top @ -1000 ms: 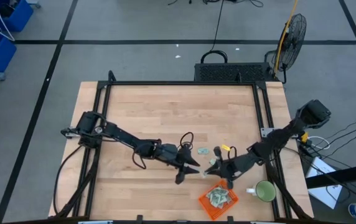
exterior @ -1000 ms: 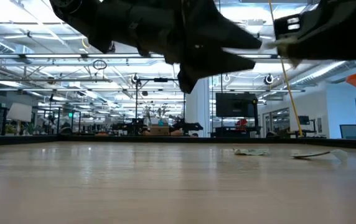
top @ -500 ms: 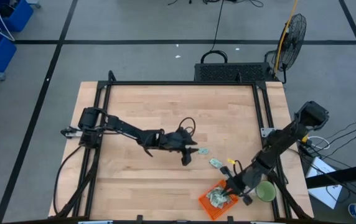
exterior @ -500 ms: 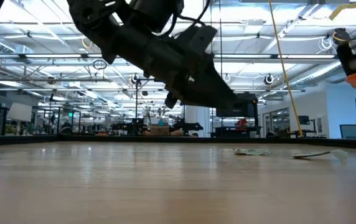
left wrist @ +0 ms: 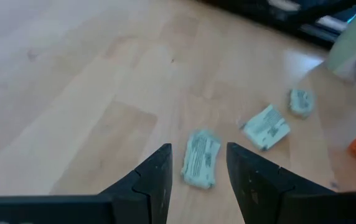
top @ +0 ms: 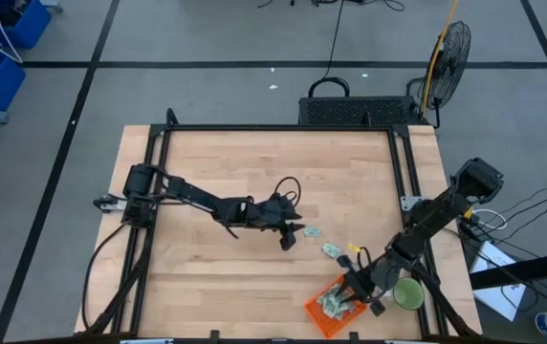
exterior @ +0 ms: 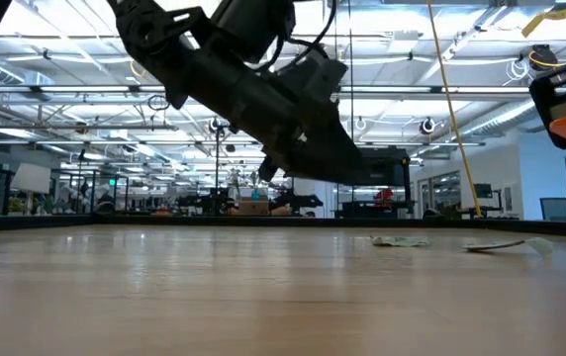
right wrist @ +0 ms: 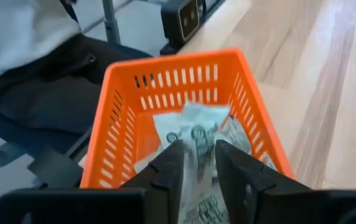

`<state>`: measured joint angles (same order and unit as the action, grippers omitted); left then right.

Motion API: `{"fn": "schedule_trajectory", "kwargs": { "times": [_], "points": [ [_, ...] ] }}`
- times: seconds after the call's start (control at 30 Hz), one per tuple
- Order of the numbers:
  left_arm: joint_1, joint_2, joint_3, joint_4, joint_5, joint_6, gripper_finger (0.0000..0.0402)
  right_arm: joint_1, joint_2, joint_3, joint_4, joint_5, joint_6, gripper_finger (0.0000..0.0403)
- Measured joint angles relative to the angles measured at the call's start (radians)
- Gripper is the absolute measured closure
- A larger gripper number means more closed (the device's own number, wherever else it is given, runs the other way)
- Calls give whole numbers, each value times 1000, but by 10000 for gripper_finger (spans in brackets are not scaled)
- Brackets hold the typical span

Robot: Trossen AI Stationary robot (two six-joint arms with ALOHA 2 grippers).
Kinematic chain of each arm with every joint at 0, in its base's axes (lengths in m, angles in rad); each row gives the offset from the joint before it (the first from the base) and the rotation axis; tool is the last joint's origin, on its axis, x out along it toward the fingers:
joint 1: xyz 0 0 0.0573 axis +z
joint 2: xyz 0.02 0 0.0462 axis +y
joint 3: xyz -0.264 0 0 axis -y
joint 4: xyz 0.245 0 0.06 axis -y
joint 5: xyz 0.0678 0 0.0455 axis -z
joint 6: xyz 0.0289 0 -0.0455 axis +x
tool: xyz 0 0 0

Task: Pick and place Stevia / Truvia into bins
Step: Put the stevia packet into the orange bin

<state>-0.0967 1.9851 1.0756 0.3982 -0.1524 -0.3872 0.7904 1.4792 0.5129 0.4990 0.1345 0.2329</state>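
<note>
Stevia sachets (top: 313, 231), seen from the high view, lay loose just beyond the orange basket (top: 317, 316), more sat inside it, the right gripper (top: 354, 294) hung over its rim beside the green mug (top: 408, 293), and the left gripper (top: 287, 239) hovered next to the loose ones. At the left wrist, parted fingers (left wrist: 156, 174) framed one sachet (left wrist: 200, 159); a skewed descent could nudge it away from the basket. At the right wrist, slightly parted fingers (right wrist: 168, 167) had a sachet (right wrist: 196, 138) between them above the basket, which might cling and lift out again.
</note>
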Motion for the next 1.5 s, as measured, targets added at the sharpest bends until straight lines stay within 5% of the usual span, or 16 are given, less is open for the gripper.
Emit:
{"fn": "schedule_trajectory", "kwargs": {
  "times": [0.2, 0.43, 0.63, 0.8, 1.23, 1.5],
  "points": [
    [4, 69, 0, 46, -8, -35, 245, -12, -40, 0, 42, -1, -137, 303],
    [13, 77, 0, 57, 1, -42, 245, -62, -231, 0, 27, 14, -380, 306],
    [7, 84, 0, 73, 1, -64, 245, -126, -371, 0, -32, 209, -598, 302],
    [3, 100, 0, 86, -21, -68, 245, -186, -427, 0, -35, 341, -608, 301],
    [-2, 197, 4, 201, -17, -89, 249, -235, -438, 0, -95, 337, -533, 301],
    [-10, 201, 4, 203, -5, -58, 324, -235, -438, 0, -93, 337, -533, 300]
  ]
}}
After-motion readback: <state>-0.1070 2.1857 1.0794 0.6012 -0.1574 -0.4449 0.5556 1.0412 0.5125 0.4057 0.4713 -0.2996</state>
